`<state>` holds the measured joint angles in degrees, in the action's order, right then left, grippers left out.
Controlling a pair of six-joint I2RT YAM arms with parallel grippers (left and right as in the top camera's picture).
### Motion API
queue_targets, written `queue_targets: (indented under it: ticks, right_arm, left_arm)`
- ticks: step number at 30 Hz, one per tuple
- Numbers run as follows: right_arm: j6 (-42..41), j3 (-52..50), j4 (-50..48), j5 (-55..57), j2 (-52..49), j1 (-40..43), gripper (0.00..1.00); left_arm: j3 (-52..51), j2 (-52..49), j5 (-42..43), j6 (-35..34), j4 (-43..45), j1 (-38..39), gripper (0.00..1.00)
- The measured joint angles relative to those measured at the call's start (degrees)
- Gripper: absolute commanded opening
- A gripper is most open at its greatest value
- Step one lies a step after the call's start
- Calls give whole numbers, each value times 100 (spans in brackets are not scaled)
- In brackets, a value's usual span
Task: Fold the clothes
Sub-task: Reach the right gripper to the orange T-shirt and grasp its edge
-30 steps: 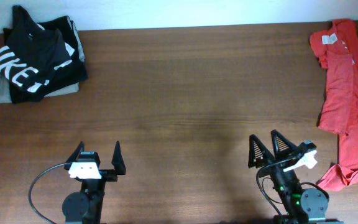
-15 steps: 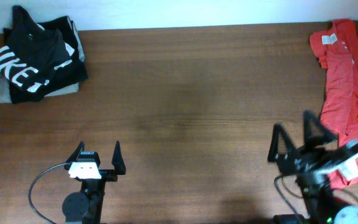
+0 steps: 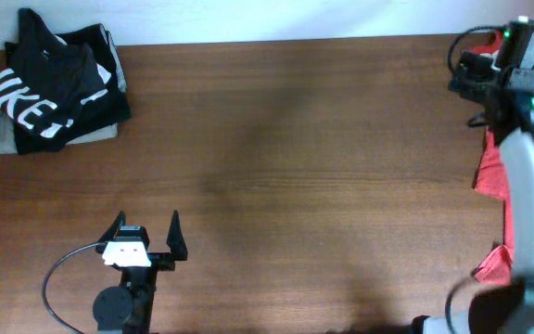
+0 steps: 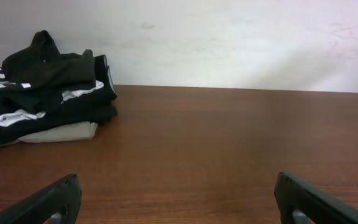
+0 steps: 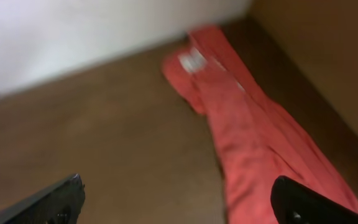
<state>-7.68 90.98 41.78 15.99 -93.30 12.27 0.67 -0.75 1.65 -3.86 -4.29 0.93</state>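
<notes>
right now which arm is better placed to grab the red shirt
Right. The right end effector hangs open over the red shirt at the right edge of the table. The left end effector sits open at front left, facing the black clothes pile, far from the shirt.

counter (image 3: 295, 139): dark red-brown, fine wood grain | T-shirt (image 5: 253, 155) at right edge: plain red-orange, small white neck label (image 5: 191, 60) | shirt (image 3: 54, 83) at far left corner: black, large white letters (image 3: 21, 104) | folded garment (image 3: 3, 139) under it: grey-olive | left gripper (image 3: 146, 216): black fingers (image 3: 177, 237), white block behind them
</notes>
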Motion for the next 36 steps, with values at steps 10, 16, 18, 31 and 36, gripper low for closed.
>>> queue_targets:
  ticks: [10, 16, 18, 31, 36]
  right_arm:
    - [382, 20, 964, -118, -2166, 1440, 74]
    - [914, 20, 1121, -1126, -2503, 1801, 74]
    - [1005, 20, 1141, -1257, -2573, 1893, 70]
    - [1209, -570, 691, -1421, -2603, 1947, 27]
    - [1224, -584, 649, -1419, -2603, 1947, 51]
  left_arm:
    - [0, 7, 0, 0, 0, 0, 99]
    - [0, 7, 0, 0, 0, 0, 99]
    - [0, 7, 0, 0, 0, 0, 99]
    - [0, 7, 0, 0, 0, 0, 99]
    - [0, 7, 0, 0, 0, 0, 99]
